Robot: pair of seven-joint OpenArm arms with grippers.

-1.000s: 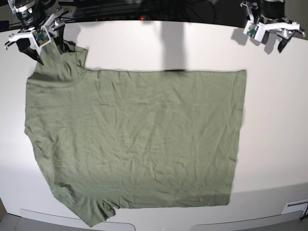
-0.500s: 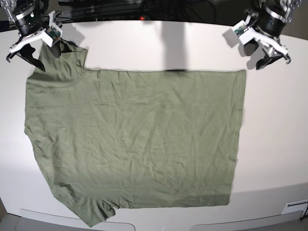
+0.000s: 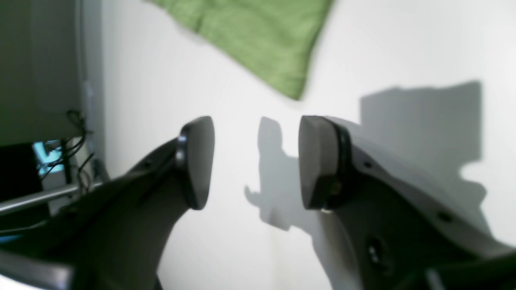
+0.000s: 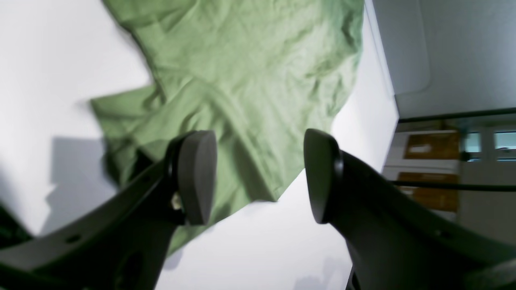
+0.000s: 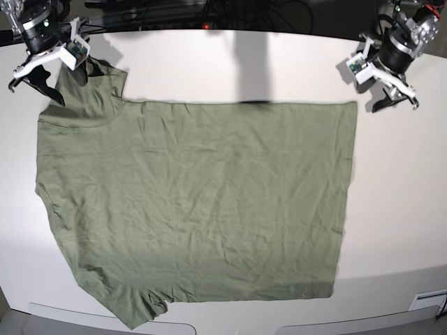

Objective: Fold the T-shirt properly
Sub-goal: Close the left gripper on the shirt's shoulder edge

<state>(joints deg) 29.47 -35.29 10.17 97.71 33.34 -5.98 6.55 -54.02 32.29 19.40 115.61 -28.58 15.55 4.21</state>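
Note:
The sage-green T-shirt [image 5: 195, 202] lies spread flat and wrinkled on the white table [image 5: 398, 195], with its sleeves at the left of the base view and its hem at the right. My right gripper [image 5: 66, 80] hovers open over the upper-left sleeve. In the right wrist view this gripper [image 4: 260, 173] has sleeve cloth [image 4: 250, 80] beneath and ahead of its parted fingers. My left gripper [image 5: 377, 96] hangs open just outside the shirt's top right hem corner. In the left wrist view it [image 3: 256, 161] is over bare table, with the cloth corner [image 3: 262, 40] ahead. Neither gripper holds anything.
Dark cables and equipment [image 5: 209, 10] run behind the table's far edge. Grey panels [image 5: 84, 322] line the near edge and a white label [image 5: 427, 301] sits at the bottom right. A tall shadow [image 5: 251, 70] falls on the table above the shirt.
The left gripper has swung down and turned toward the shirt's top right corner. The right gripper twisted at the sleeve early on, then stayed put. The shirt has not moved.

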